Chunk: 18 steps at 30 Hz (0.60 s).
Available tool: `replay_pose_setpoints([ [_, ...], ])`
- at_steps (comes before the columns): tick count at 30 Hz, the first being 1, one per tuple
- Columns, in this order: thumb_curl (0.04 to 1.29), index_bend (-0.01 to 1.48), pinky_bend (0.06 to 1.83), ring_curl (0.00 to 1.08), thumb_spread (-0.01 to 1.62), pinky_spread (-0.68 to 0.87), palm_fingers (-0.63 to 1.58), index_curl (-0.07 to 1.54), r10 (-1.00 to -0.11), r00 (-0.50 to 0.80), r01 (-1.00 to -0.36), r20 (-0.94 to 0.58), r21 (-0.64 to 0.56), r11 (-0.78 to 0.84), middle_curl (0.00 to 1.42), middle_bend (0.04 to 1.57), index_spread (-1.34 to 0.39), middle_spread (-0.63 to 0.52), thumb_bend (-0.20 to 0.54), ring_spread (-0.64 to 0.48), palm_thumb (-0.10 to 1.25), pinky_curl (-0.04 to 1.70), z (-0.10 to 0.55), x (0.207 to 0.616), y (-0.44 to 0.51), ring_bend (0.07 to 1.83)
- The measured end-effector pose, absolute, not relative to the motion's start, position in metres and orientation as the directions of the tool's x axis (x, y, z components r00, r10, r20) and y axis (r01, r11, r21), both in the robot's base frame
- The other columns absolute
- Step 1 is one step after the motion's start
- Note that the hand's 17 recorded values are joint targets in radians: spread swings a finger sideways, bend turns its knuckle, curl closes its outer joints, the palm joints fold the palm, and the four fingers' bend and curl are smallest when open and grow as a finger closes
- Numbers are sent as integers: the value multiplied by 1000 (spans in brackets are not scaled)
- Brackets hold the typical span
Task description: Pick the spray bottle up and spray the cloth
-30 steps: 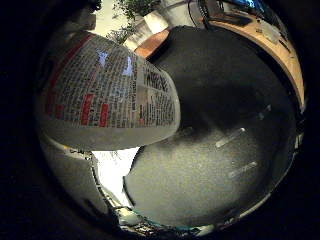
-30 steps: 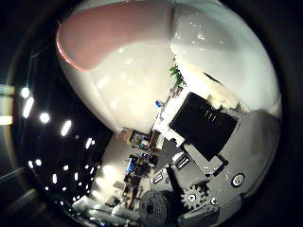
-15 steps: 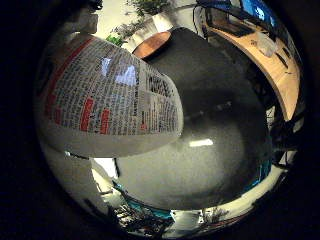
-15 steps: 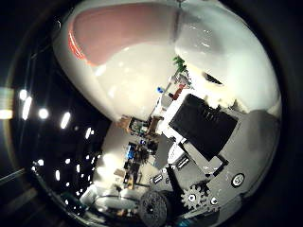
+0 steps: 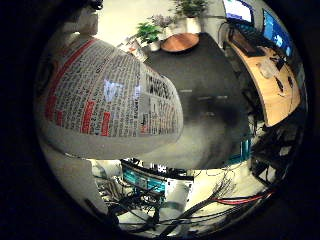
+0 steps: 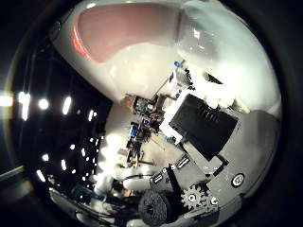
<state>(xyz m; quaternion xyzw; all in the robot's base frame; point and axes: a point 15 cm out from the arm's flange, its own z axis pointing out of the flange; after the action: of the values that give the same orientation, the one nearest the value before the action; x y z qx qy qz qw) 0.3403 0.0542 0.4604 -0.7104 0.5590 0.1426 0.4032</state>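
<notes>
The spray bottle [image 5: 105,100] fills much of the little finger side view, a white body with a label of black and red print, close against the palm. In the thumb side view its white body with a pink-red patch [image 6: 128,33] curves overhead. My right hand [image 6: 203,127] shows there as white, black and geared parts, its fingers curled against the bottle. The bottle hangs clear of the floor. No cloth shows in either view, and the bottle's spray head is hidden.
Below lies a dark tabletop [image 5: 200,85]. Around it are a round wooden tray [image 5: 179,42], potted plants [image 5: 150,32] and a long wooden desk [image 5: 270,95] with monitors [image 5: 240,10]. A cluttered rack of equipment [image 5: 150,180] stands under the bottle.
The whole picture has swung, so the hand has turned and moved with the bottle still held. More of the room's far end and the equipment rack has come into view.
</notes>
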Motion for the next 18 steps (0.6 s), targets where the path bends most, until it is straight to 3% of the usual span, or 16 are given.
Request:
replay_pose_setpoints([
  [9, 985, 1150, 1286, 574, 717, -303, 1236, 642, -611, 413, -910, -675, -335, -245, 654, 1312, -252, -167, -14, -199, 1025, 623, 477, 323, 151, 1432],
  [18, 995, 1155, 1281, 576, 750, -305, 1237, 639, -592, 268, -954, -760, -125, -272, 652, 1313, -250, -167, -13, -200, 1026, 631, 431, 377, 185, 1432],
])
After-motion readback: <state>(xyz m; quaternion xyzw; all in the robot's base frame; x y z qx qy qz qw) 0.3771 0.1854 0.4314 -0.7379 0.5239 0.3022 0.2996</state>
